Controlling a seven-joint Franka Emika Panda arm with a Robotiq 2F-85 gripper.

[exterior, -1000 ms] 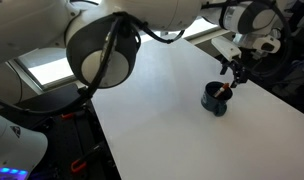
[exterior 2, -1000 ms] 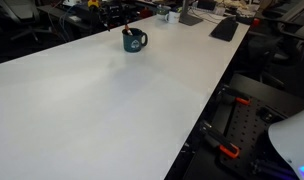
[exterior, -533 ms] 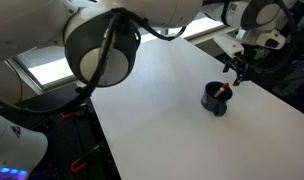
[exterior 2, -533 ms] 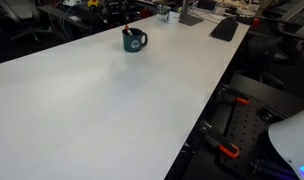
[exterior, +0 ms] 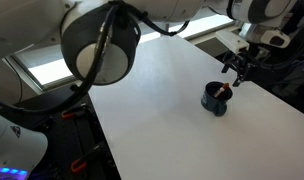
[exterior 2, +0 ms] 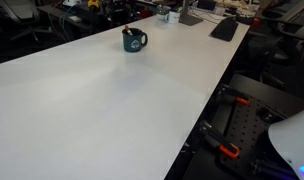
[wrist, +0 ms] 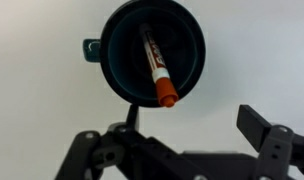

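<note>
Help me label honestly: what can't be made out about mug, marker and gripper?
- Lower end of marker: wrist view, lost in the dark mug.
- Print on marker: wrist view, blurred.
- Base of gripper: wrist view, cut by bottom edge.
- Whole marker, in an exterior view: too small, far across table.

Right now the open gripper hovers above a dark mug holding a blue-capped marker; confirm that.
Not quite: the cap on the marker is orange, not blue; the wrist view shows it. Otherwise right: the open gripper hovers above the dark mug holding it.
</note>
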